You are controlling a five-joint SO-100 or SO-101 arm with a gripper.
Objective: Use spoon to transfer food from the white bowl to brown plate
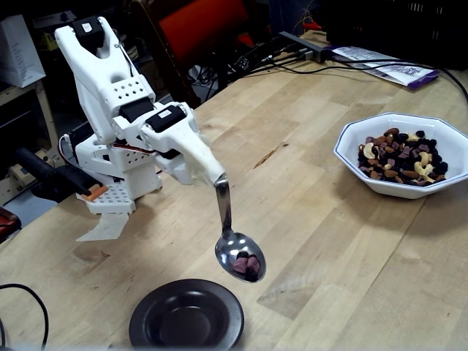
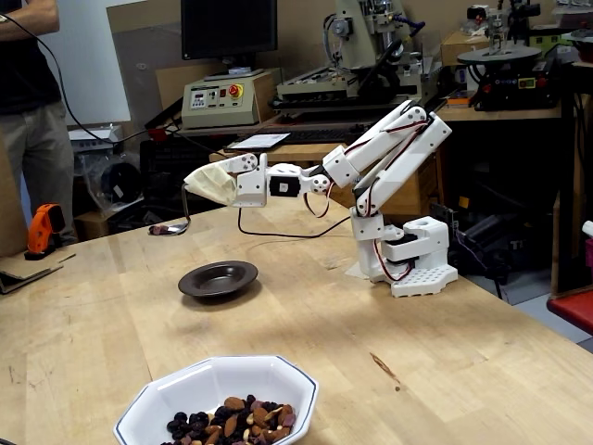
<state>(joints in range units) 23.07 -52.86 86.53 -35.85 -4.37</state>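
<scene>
My gripper (image 1: 213,175) is shut on the taped handle end of the spoon (image 1: 238,253). The spoon hangs down from it, with a few dark food pieces (image 1: 246,265) in its oval bowl, held just above the right rim of the brown plate (image 1: 187,316). The plate looks empty. In a fixed view from the other side the gripper (image 2: 206,185) holds the spoon (image 2: 172,225) in the air to the left of and above the plate (image 2: 219,278). The white bowl (image 1: 401,153) with nuts and dark pieces stands at the right; it also shows in a fixed view (image 2: 219,402).
The arm's white base (image 1: 117,183) stands on the wooden table (image 1: 314,241). Cables and papers (image 1: 380,66) lie at the table's far edge. A person (image 2: 32,120) stands beyond the table, near an orange tool (image 2: 44,228).
</scene>
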